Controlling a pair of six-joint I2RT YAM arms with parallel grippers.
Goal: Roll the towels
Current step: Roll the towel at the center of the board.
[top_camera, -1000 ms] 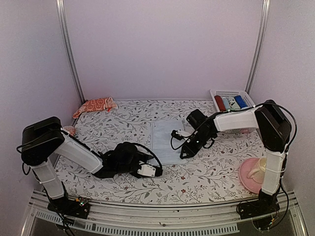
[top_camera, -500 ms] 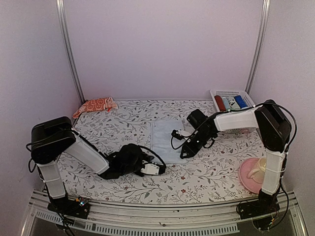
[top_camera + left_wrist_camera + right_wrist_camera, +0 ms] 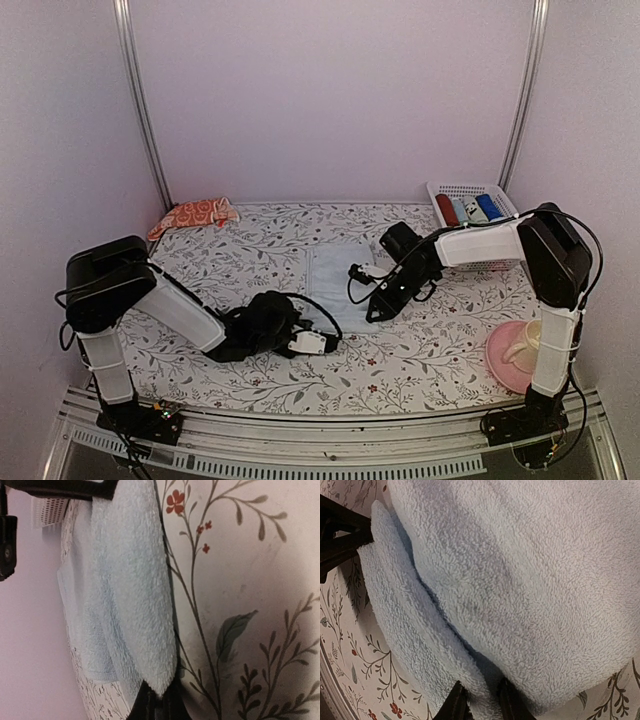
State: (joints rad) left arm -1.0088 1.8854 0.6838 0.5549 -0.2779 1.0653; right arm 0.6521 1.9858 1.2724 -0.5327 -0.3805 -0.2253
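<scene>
light blue towel [image 3: 335,280] lies on the table [image 3: 430,350] just ahead of both hands. the left hand [image 3: 322,343] has just clamped its near corner, and the right hand [image 3: 372,312] is still part open at the other, so rolling can likely begin once it closes.

The top external camera sits high behind both arm bases and faces forward and down over the whole table [image 3: 430,350]. The wrist cameras look past the left gripper [image 3: 159,704] and the right gripper [image 3: 480,702] at very close range. All three views share the light blue towel [image 3: 332,285].
</scene>
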